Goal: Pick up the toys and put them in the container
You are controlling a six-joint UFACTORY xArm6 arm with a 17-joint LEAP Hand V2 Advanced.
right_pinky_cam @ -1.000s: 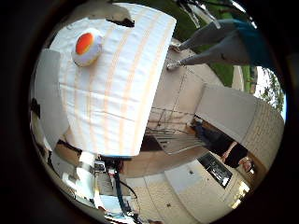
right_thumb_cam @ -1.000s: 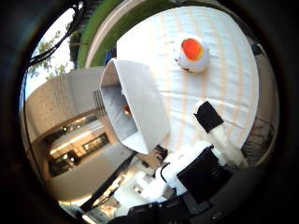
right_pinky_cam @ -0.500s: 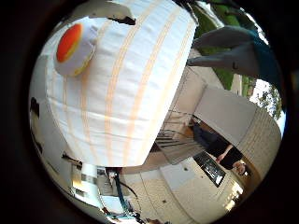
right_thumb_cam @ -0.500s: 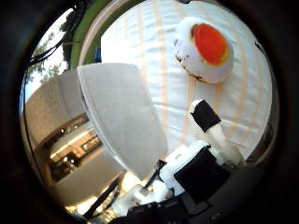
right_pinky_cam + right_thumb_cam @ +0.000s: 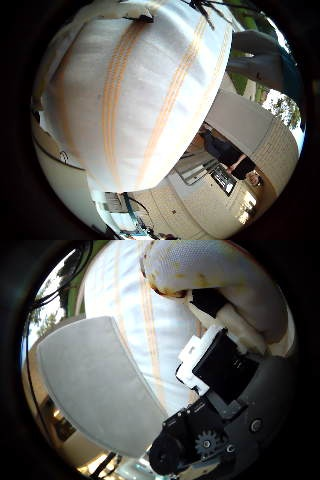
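We've got the robot hand (image 5: 220,370) curling onto the toy (image 5: 215,275), grip not closed. If it's shallow, the toy could squirt across the worktop (image 5: 145,100), missing the container (image 5: 95,390).

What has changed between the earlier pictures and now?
The hand has come down close to the white fried-egg toy, which now fills the thumb side view against the fingers. Whether it is gripped cannot be told. The grey fabric container and the white orange-striped cloth stayed in place.

no readable text, labels or signs
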